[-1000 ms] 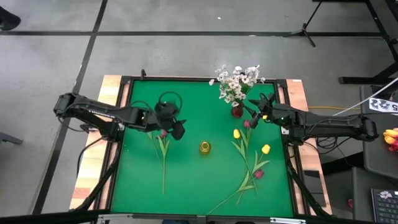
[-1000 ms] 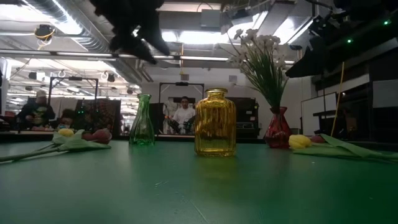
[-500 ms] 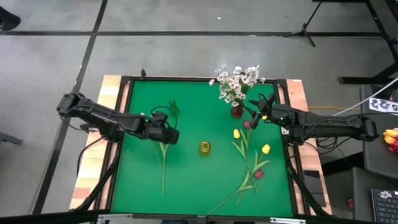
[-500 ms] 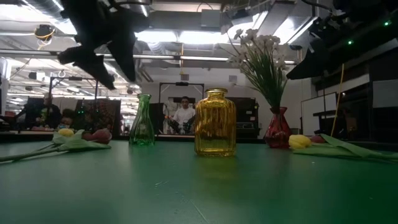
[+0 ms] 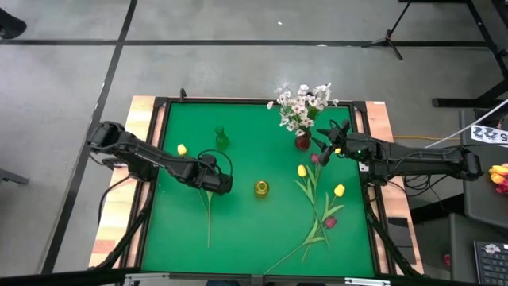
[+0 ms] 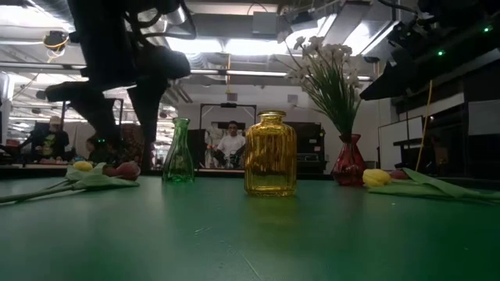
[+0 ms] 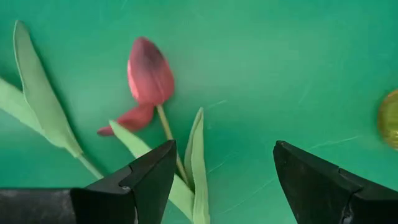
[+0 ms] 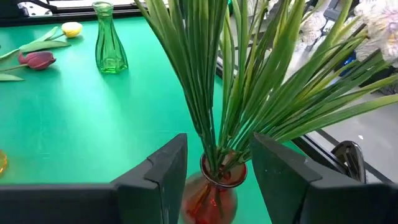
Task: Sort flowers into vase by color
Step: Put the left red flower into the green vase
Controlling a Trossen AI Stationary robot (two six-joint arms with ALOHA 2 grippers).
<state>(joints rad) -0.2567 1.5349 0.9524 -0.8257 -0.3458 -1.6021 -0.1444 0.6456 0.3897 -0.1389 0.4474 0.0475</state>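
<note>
A dark red tulip [image 7: 149, 71] lies on the green table with its stem [image 5: 209, 214] running toward the near edge. My left gripper [image 7: 221, 177] hangs open just above that stem and its leaves, pointing steeply down, one finger on either side. A yellow tulip [image 5: 182, 148] lies left of the green vase [image 5: 221, 139]. White blossoms [image 5: 300, 103] stand in the red vase [image 8: 214, 196]. My right gripper [image 8: 217, 171] is open close to this vase's neck. More yellow and red tulips [image 5: 321, 202] lie at the right.
A yellow ribbed vase [image 5: 261, 188] stands mid-table, just right of my left gripper. The table has a raised dark frame [image 5: 159, 119]. People stand in the room beyond the far edge [image 6: 231, 144].
My left gripper has come down and toward the table's near edge, rolling its wrist as it went. It now hangs low over the red tulip's stem, and the green vase and the yellow tulip beside it have come into sight. Its fingers stay open.
</note>
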